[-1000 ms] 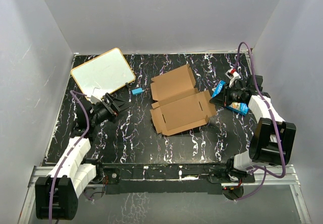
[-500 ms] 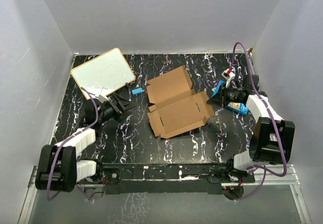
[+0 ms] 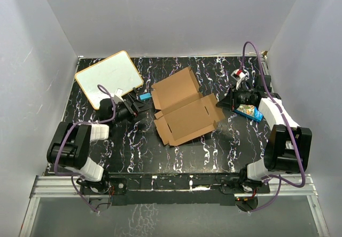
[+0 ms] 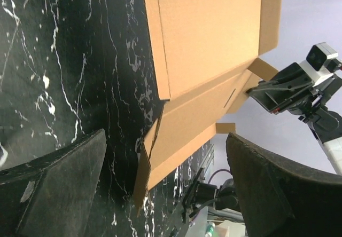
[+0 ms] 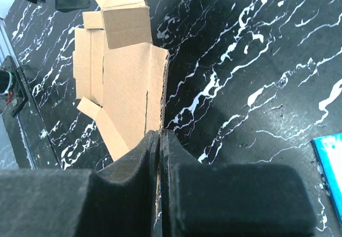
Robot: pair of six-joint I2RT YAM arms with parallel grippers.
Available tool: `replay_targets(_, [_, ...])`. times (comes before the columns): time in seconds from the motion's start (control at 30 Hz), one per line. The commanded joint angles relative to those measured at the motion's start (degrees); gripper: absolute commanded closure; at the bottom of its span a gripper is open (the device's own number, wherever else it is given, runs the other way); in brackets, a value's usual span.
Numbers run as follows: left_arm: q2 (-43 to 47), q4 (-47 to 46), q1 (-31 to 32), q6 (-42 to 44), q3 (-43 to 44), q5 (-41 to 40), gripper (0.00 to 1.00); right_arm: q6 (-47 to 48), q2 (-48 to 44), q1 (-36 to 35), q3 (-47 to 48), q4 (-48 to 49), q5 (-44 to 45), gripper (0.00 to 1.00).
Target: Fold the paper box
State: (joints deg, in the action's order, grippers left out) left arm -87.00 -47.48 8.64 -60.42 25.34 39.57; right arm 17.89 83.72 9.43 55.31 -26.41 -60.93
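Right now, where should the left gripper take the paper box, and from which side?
Probably its left edge, come at low from the left. The paper box is opened out but tilted, its right side held up off the table, so only thin edges can be pinched; the left gripper, open, faces that slightly raised flap.

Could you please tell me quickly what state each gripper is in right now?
Left gripper: open, holding nothing.
Right gripper: shut, seemingly pinching the edge of the paper box.
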Motion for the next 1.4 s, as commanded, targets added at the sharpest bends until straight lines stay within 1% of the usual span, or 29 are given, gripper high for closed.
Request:
replay_targets(0.0, [-4.3,-8.2,0.4,1.3,3.2,0.5,0.09,1.8,-1.7,-1.2,4.0,2.5,-2.6,0.92])
replay_targets(0.13, [-9.2,-13.7,0.4,0.6,4.8,-0.3,0.10,1.8,-1.9,-2.2,4.8,2.5,-2.6,0.92])
replay_targets(0.17, [-10.5,-15.5,0.5,0.0,5.3,-0.3,0.10,16.4,-2.0,-2.5,4.9,-9.7,-10.9,0.92])
replay_targets(0.2, [-11.8,-17.3,0.5,-0.8,5.8,-0.1,0.10,28.6,-2.0,-2.8,5.1,-20.4,-17.3,0.92])
replay_targets(0.23, [-13.1,-19.4,0.5,-1.7,6.3,0.2,0.10,30.6,-2.0,-3.0,5.3,-22.1,-17.9,0.92])
replay_targets(0.33, [-16.9,-26.1,0.5,-3.9,7.9,0.7,0.10,31.6,-2.0,-3.8,5.7,-23.5,-17.9,0.92])
replay_targets(0.47, [-20.5,-29.2,0.6,-5.1,9.9,0.9,0.11,32.5,-1.9,-4.4,6.0,-24.6,-17.6,0.92])
replay_targets(0.53, [-21.6,-31.7,0.6,-6.6,10.3,1.4,0.14,32.3,-2.0,-4.5,6.1,-24.6,-17.0,0.92])
replay_targets(0.63, [-22.2,-38.1,0.7,-10.0,8.5,1.7,0.21,30.4,-1.9,-4.6,5.8,-22.9,-15.9,0.92])
replay_targets(0.7, [-21.4,-40.1,0.7,-10.8,7.1,2.1,0.23,28.2,-1.9,-4.6,5.7,-21.2,-14.7,0.92])
replay_targets(0.77, [-20.1,-40.6,0.7,-10.5,5.7,2.8,0.23,25.6,-1.7,-4.5,5.6,-19.1,-13.4,0.92])
replay_targets(0.87, [-17.4,-40.6,0.7,-9.2,3.4,3.8,0.20,20.7,-1.3,-4.2,6.0,-15.9,-11.5,0.92])
replay_targets(1.03, [-13.6,-38.4,0.7,-6.5,1.1,5.7,0.16,17.9,0.7,-2.5,8.4,-15.3,-11.9,0.92])
replay_targets(1.17, [-12.5,-39.0,0.7,-6.5,0.0,7.3,0.15,16.9,2.4,-2.2,10.2,-15.6,-11.7,0.92])
replay_targets(1.37, [-13.4,-42.1,0.7,-8.8,0.1,8.2,0.16,18.5,4.1,-2.2,12.1,-18.2,-11.9,0.92])
